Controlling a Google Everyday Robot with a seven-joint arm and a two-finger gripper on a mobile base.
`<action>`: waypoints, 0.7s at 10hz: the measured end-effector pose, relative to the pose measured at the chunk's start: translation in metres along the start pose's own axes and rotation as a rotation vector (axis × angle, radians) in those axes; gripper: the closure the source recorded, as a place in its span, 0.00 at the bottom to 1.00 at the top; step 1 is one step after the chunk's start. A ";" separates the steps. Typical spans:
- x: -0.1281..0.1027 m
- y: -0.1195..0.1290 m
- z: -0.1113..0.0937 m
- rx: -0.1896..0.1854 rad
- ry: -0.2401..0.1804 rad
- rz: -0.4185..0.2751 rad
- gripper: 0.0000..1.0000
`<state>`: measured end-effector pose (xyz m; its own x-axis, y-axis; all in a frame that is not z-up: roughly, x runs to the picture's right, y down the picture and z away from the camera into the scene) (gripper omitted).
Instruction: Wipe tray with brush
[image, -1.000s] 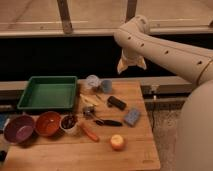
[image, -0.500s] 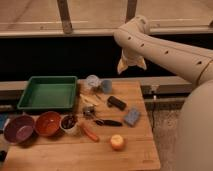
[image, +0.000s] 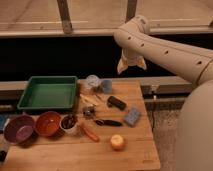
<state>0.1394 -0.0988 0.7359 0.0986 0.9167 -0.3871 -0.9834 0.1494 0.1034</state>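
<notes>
The green tray (image: 47, 94) lies at the back left of the wooden table and holds nothing. The brush (image: 108, 122), slim and dark, rests flat near the table's middle, between a small bowl and a blue-grey sponge (image: 132, 116). My gripper (image: 131, 69) hangs from the cream arm above the table's back edge, well above and to the right of the tray and behind the brush. Its fingers point down, are spread open, and hold nothing.
A purple bowl (image: 19, 128), an orange bowl (image: 48, 123) and a small bowl of dark bits (image: 69, 122) line the front left. A black block (image: 116, 103), two cups (image: 93, 81), an orange stick (image: 90, 133) and a round fruit (image: 117, 142) crowd the middle.
</notes>
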 end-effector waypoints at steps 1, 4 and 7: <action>0.000 0.000 0.000 0.000 0.000 0.000 0.26; 0.000 0.000 0.000 0.000 0.000 -0.001 0.26; 0.006 0.010 -0.003 -0.019 -0.024 -0.021 0.26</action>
<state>0.1295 -0.0922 0.7321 0.1224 0.9221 -0.3671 -0.9838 0.1616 0.0779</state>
